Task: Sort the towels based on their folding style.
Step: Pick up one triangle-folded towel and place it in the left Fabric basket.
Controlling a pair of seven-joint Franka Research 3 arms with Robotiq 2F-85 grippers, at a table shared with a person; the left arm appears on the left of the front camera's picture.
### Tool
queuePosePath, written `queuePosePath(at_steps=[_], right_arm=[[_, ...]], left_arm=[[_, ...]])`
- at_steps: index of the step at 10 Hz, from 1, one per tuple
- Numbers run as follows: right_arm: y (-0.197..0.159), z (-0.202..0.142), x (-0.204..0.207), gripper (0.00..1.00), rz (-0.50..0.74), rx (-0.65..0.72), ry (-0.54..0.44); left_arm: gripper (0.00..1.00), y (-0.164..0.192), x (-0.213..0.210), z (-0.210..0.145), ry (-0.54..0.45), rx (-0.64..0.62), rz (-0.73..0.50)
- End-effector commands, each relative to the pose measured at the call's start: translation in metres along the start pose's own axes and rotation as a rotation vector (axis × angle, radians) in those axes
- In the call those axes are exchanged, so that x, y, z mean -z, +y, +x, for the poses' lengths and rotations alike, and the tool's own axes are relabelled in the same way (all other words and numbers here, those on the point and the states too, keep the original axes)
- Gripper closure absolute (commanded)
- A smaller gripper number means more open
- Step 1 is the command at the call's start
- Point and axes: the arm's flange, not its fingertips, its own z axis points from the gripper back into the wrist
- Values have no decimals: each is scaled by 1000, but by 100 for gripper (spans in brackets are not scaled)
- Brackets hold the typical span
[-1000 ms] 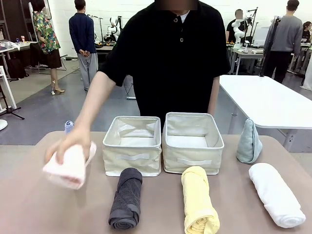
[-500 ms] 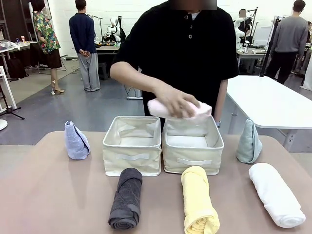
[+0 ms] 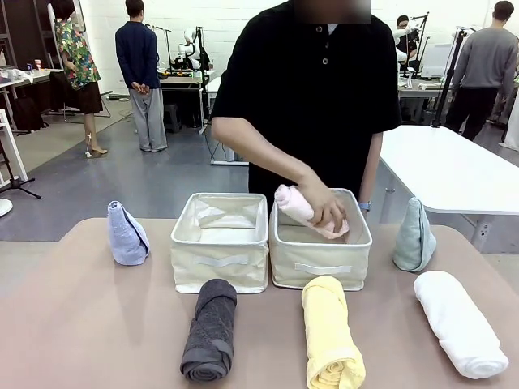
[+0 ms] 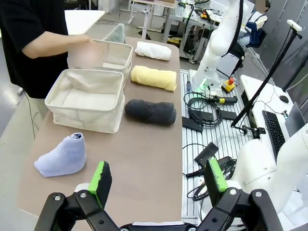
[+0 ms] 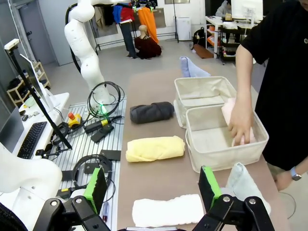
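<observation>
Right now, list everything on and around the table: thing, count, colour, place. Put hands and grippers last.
Rolled towels: 4. The pink towel is partly inside the right bin. The dark grey towel, yellow towel and white towel lie along the near edge.
Cone towels: 2. The lavender-blue towel stands left of the bins, the pale teal towel right of them.
Bins: 2, cream, side by side mid-table. The left bin sits beside the right bin.
Table: 1, beige-brown.
Person's hand: 1, in the right bin, gripping the pink towel.
Grippers: 2, black with green pads. The left gripper and right gripper are open and holding nothing.
</observation>
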Motion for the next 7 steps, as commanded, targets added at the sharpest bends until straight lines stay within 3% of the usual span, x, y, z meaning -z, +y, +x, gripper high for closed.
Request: queuePosePath(at_steps=[1,2,3,6,7], right_arm=[[4,-1,3,0,-3,15,22],[4,-1,3,0,-3,15,22],[4,-1,3,0,-3,15,22],[4,-1,3,0,-3,15,22],[4,-1,3,0,-3,15,22]], left_arm=[[0,0,0,0,0,0,0],[0,-1,21,13,235,15,36],[0,3,57,21,438,-6,-7],[0,8,183,45,705,-69,122],[0,11,216,48,726,-156,204]])
